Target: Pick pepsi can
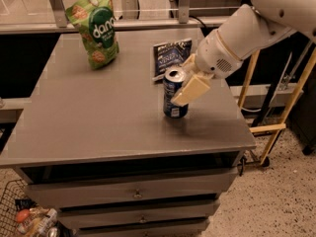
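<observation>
Flat grey table, matte top. Crinkled green chip bag at its back left. Flat dark snack bag at its back, right of centre. Cylindrical blue pepsi can upright, right of table centre. Beige tool against the can; cannot tell whether it grips.

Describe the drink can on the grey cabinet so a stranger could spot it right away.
On top of the grey metal drawer cabinet, look right of centre, at the robot's cream two-finger gripper. Against it stands the small dark blue cylindrical pepsi can with a silver top, unlike the flat dark blue snack bag behind it.
</observation>
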Tool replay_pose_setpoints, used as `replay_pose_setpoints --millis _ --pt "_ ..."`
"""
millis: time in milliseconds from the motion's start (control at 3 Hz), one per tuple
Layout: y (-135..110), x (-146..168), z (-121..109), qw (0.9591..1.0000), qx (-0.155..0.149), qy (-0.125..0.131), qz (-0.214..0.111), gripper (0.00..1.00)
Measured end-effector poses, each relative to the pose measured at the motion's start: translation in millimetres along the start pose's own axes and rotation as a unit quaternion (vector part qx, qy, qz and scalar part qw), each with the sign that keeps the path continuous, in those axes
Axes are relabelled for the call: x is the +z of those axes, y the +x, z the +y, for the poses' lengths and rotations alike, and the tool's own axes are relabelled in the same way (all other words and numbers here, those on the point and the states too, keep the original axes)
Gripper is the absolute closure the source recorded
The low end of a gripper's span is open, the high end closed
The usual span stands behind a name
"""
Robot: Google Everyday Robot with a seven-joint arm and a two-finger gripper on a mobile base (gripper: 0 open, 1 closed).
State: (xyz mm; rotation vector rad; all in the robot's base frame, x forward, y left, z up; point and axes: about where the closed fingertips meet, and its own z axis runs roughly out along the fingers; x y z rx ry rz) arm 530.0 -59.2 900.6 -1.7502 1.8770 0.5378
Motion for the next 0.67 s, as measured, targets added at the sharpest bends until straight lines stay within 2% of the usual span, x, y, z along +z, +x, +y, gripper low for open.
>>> replay_pose_setpoints --millis 333,667 --pt "-21 -21 -3 0.9996 -0.023 0.015 0.0 1.0" --pt "-32 -34 -5 0.9992 -0.034 0.021 0.004 1.0"
